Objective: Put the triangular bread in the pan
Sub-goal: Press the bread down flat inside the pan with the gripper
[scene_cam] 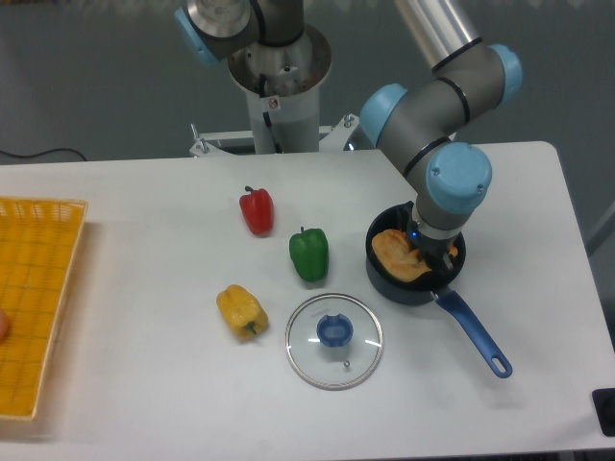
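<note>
The black pan (386, 280) with a long blue handle (473, 332) stands right of the table's middle. The golden-brown triangular bread (394, 254) lies inside it, its right part hidden under my wrist. My gripper (430, 252) reaches down into the pan over the bread's right side. Its fingers are covered by the blue wrist joint, so their stand does not show.
A red pepper (257, 210), a green pepper (309, 254) and a yellow pepper (240, 311) lie left of the pan. A glass lid with a blue knob (333, 340) rests in front. A yellow basket (34, 298) sits at the left edge.
</note>
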Motion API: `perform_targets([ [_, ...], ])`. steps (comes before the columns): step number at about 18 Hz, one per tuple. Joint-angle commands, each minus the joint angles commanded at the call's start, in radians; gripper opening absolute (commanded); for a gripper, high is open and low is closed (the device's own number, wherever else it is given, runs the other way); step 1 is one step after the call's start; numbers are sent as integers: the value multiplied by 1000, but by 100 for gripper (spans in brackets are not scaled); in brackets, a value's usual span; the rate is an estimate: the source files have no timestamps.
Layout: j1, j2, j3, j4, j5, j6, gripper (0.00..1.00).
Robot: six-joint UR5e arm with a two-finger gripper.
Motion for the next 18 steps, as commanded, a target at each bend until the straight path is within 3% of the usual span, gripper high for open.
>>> perform_targets([
  [14,5,-18,-5,8,15,5,23],
  [18,5,-20,-8,8,15,6,28],
])
